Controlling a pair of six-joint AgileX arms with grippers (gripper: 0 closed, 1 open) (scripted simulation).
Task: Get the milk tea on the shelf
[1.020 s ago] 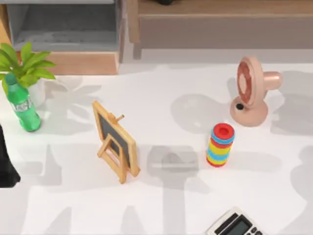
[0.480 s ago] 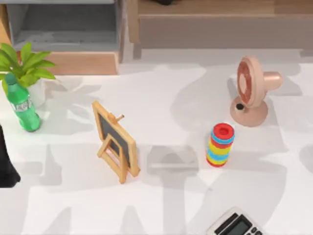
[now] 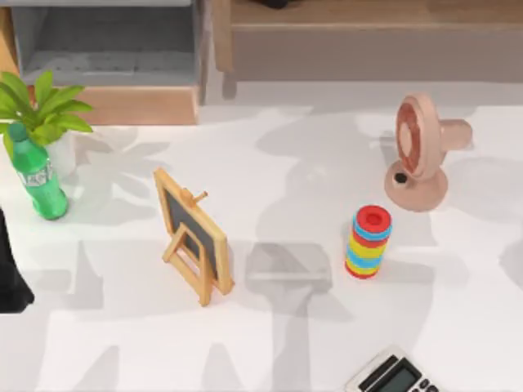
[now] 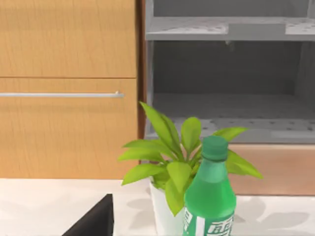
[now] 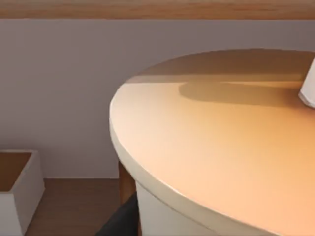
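Observation:
The milk tea point(image 5: 211, 147) sits very close in the right wrist view, a round cup with a tan top and a cream wall. A dark part of my right gripper point(image 5: 120, 221) lies against the cup's wall, low in that view. Behind the cup are the shelf's grey panel point(image 5: 59, 88) and a wooden board. In the top view the shelf point(image 3: 343, 41) runs along the far edge of the table, with a grey compartment point(image 3: 106, 41) at the left. My left arm point(image 3: 10, 273) is parked at the table's left edge.
On the table stand a green bottle point(image 3: 37, 180), a potted plant point(image 3: 45, 110), a chalkboard easel point(image 3: 192, 233), a pink fan point(image 3: 421, 151), a stack of coloured rings point(image 3: 369, 241) and a calculator point(image 3: 392, 376). A small white box point(image 5: 15, 189) stands on the shelf board beside the cup.
The arm shadows on the table have shifted and spread across its right half. The tabletop things and my left arm have not moved.

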